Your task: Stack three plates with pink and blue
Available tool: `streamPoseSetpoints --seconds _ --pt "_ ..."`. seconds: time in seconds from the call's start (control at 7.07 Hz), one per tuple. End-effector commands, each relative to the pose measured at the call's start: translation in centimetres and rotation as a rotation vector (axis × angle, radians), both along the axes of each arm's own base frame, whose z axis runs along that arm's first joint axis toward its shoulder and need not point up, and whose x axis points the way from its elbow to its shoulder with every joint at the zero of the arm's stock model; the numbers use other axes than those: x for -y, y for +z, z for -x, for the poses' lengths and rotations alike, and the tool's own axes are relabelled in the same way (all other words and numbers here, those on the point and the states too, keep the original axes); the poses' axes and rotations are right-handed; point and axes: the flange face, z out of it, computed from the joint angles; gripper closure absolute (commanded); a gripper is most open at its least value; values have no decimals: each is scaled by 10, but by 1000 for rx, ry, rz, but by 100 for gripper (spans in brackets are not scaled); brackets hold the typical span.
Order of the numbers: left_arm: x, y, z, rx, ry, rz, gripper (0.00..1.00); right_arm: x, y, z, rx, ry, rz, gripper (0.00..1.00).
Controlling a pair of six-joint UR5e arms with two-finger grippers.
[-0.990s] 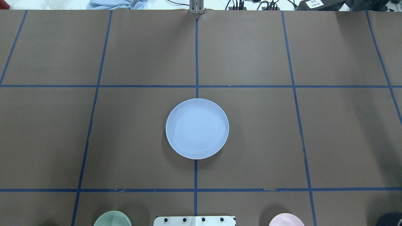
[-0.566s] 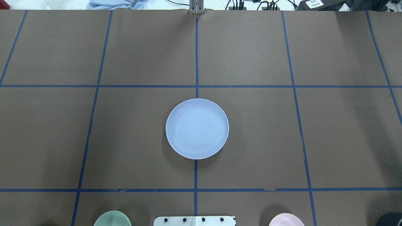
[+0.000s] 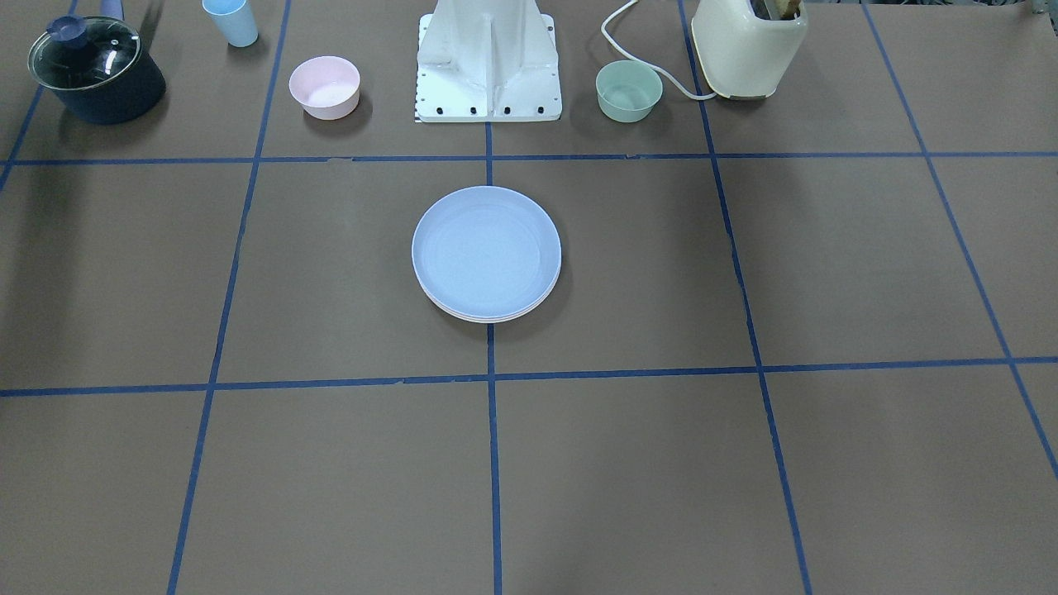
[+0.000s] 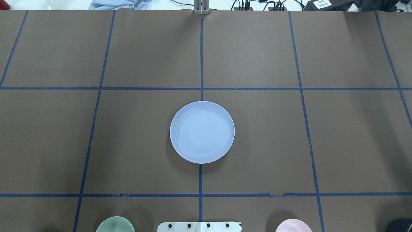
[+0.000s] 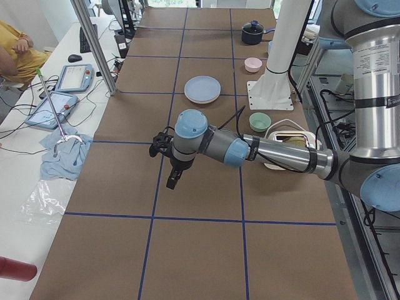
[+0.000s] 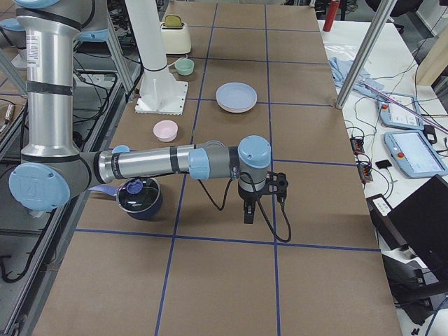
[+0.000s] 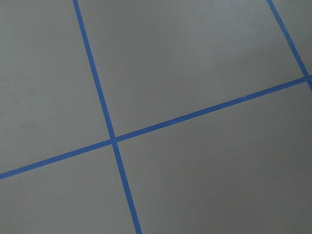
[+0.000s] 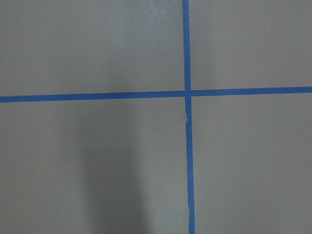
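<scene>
Your table (image 4: 257, 145), papered brown and gridded with blue tape, takes up every view. The left arm (image 5: 275, 153) and right arm (image 6: 154, 162) each reach out high over it, one at each end. The stack of round, shallow matte plastic plates (image 4: 202, 132) sits at the table's centre on the middle tape line, in front of the robot's base. A light blue plate (image 3: 486, 248) lies on top, with two paler rims showing just under its near edge; their colours you cannot make out. The left gripper (image 5: 172, 181) points down over bare paper, well apart from the stack on the robot's left. The right gripper (image 6: 248, 213) does the same on the robot's right. Both appear only in the side views, so you cannot tell how their jaws stand; nothing is seen in either. Both wrist cameras show only paper and a tape crossing. A dark blue lidded pot (image 3: 97, 70), small pink bowl (image 3: 325, 87) and small green bowl (image 3: 629, 91) stand along the robot's edge.
</scene>
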Motion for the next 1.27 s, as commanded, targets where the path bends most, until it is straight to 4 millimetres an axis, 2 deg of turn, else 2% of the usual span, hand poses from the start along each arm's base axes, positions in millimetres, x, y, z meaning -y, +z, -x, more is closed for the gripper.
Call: streamPoseSetpoints --seconds 0.0,0.14,1.13 --pt "-1 18 1 -1 4 28 0 0 -1 1 1 -4 -5 0" --pt "0 30 1 0 4 49 0 0 -2 1 1 -3 -6 0" --pt "3 20 2 4 -4 34 0 -2 1 1 3 -2 1 0"
